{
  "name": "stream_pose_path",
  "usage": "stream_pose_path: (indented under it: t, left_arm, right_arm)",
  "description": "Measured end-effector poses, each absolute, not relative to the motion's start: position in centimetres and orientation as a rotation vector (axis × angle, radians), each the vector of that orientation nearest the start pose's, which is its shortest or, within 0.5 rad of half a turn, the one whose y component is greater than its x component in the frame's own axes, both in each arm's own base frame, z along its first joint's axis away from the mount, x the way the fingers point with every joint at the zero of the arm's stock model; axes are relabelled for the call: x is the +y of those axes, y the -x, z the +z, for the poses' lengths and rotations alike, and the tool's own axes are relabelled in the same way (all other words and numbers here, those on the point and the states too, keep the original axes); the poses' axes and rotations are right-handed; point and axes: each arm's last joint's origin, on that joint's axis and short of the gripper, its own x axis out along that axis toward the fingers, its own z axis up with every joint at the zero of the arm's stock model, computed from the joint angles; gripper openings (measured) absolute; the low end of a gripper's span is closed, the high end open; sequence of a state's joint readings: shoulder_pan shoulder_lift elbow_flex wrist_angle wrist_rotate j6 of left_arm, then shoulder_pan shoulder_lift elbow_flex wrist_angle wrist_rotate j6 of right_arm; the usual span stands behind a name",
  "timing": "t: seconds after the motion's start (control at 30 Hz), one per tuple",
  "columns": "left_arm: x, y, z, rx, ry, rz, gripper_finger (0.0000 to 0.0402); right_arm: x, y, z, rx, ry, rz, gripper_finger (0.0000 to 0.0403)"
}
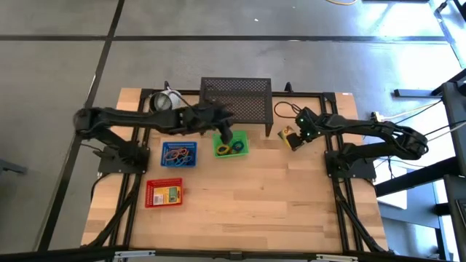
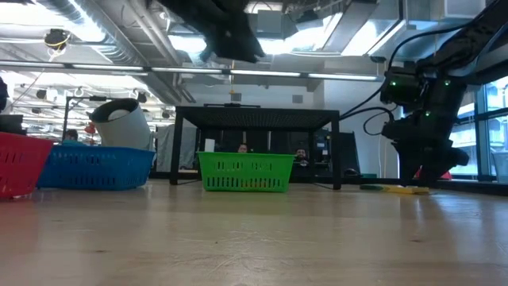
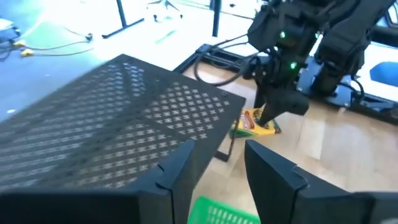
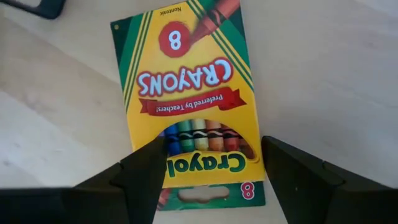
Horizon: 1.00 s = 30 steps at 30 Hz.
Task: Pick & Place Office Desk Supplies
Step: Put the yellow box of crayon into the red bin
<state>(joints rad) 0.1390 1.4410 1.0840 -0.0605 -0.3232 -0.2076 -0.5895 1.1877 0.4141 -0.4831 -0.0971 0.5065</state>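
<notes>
Right gripper (image 4: 208, 168) open over crayon box (image 4: 193, 93) | box's near end in full view

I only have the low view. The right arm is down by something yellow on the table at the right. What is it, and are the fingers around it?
Observer: It is a crayon box lying flat on the table. The right gripper is open, with one finger on each side of the box's end, not closed on it.
Operator: And the left gripper? I see only a dark shape at the top.
Observer: The left gripper is open with nothing between its fingers, hanging above the green basket.
Operator: What is in that basket?
Observer: Rolls of tape, yellow and blue from above.
</notes>
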Motion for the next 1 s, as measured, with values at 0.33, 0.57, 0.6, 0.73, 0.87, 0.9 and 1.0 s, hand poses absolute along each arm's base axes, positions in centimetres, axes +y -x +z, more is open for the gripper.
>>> stream_pose_path:
  t: [0.33, 0.57, 0.6, 0.73, 0.87, 0.9, 1.0]
  left_arm:
    - [6.0, -38.0, 26.4, 0.447, 0.131, 0.424, 0.0173]
    - [5.9, -40.7, 24.3, 0.515, 0.132, 0.368, 0.0174]
    - [5.7, -40.9, 24.0, 0.522, 0.141, 0.365, 0.0173]
    - [5.5, -41.0, 23.6, 0.533, 0.171, 0.37, 0.0171]
    - [5.3, -41.0, 23.6, 0.529, 0.188, 0.378, 0.0171]
    - [5.2, -41.1, 23.6, 0.527, 0.189, 0.375, 0.0171]
    - [4.7, -41.1, 23.6, 0.527, 0.191, 0.35, 0.0171]
  right_arm:
    - [-8.3, -14.6, 12.8, 1.097, -0.879, -0.641, 0.0261]
    - [-7.5, -14.9, 12.9, 1.117, -0.913, -0.494, 0.0261]
    - [-7.5, -14.9, 12.9, 1.115, -0.924, -0.471, 0.0261]
    - [-7.2, -14.9, 14.1, 1.131, -0.939, -0.399, 0.0261]
    - [-7.8, -15.4, 16.4, 1.081, -0.803, -0.45, 0.0261]
    - [-8.0, -15.4, 16.7, 1.068, -0.755, -0.476, 0.0261]
    - [-8.6, -15.9, 17.6, 1.019, -0.576, -0.526, 0.0261]
